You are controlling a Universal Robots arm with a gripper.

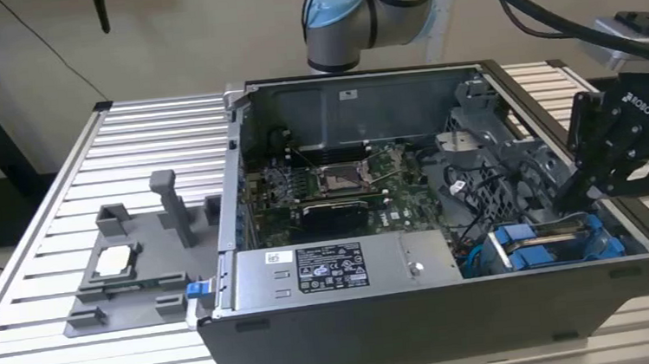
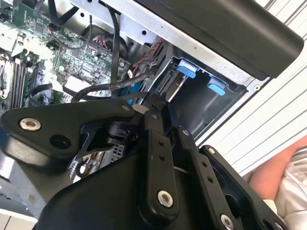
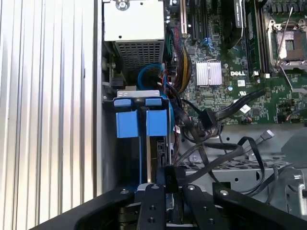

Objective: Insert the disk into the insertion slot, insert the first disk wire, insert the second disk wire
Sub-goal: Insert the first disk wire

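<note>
Locate the pincer [image 1: 575, 195] over the drive-bay corner of the computer case [image 1: 430, 339]. Read as clenched, with fingertips [image 3: 158, 175] nearly together and apparently pinching the end of a black disk wire [image 3: 211, 160]. Find the disk [image 3: 157, 148] directly beyond the fingertips, seated in the insertion slot [image 3: 108, 158], blue tabs [image 3: 141, 122] at the far end. Note the long axis: runs from the tabs straight toward the pincer, placing the connector end nearest. Judge as wire insertion under way.
</note>
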